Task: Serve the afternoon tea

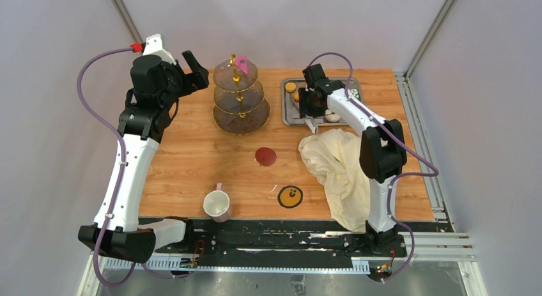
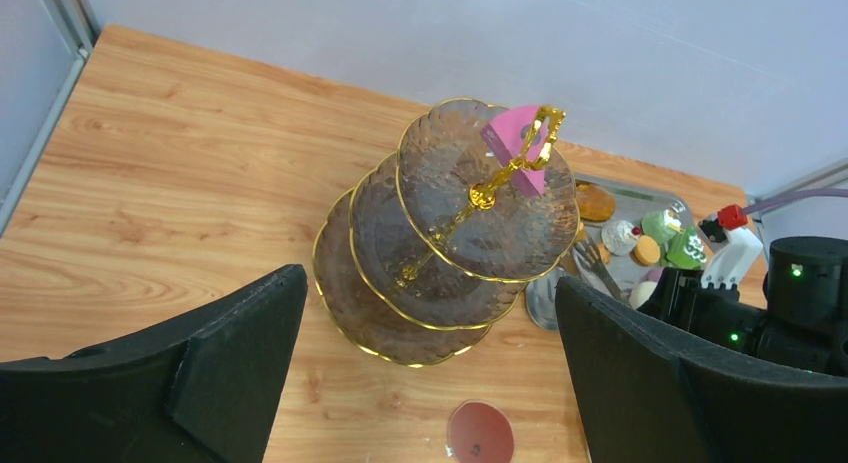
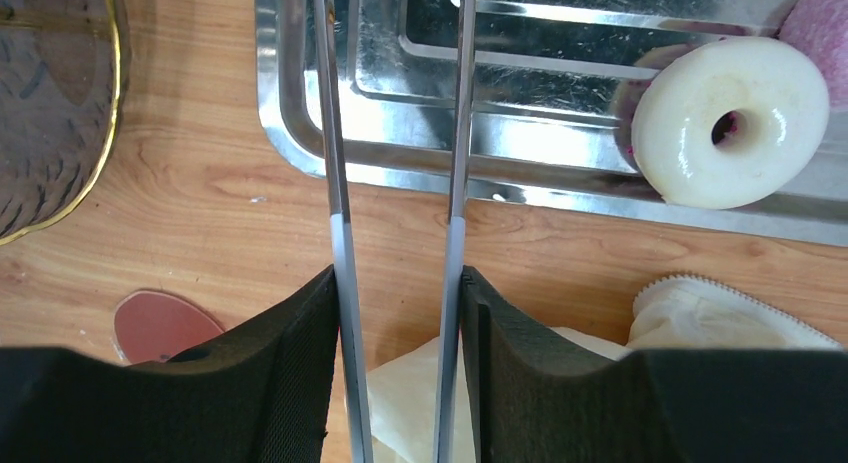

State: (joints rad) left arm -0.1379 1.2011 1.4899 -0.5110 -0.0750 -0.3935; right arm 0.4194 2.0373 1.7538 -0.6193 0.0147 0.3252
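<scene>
The three-tier smoky glass stand (image 1: 240,98) with its gold stem stands at the back centre, and a pink cake slice (image 1: 242,64) sits on its top tier. My left gripper (image 1: 195,69) is open and empty, raised left of the stand (image 2: 440,233). My right gripper (image 1: 313,107) holds metal tongs (image 3: 340,133) that reach over the steel tray (image 3: 400,73); their tips are out of view. A white donut (image 3: 728,121) lies in the tray right of the tongs. Small cakes (image 2: 680,243) and an orange macaron (image 2: 648,250) lie in the tray. One pale mug (image 1: 217,205) stands near the front.
A large cream cloth (image 1: 339,165) is bunched at the right, in front of the tray. A red coaster (image 1: 265,156) lies mid-table and a yellow coaster (image 1: 290,196) lies near the front edge. Walls close in the back and both sides.
</scene>
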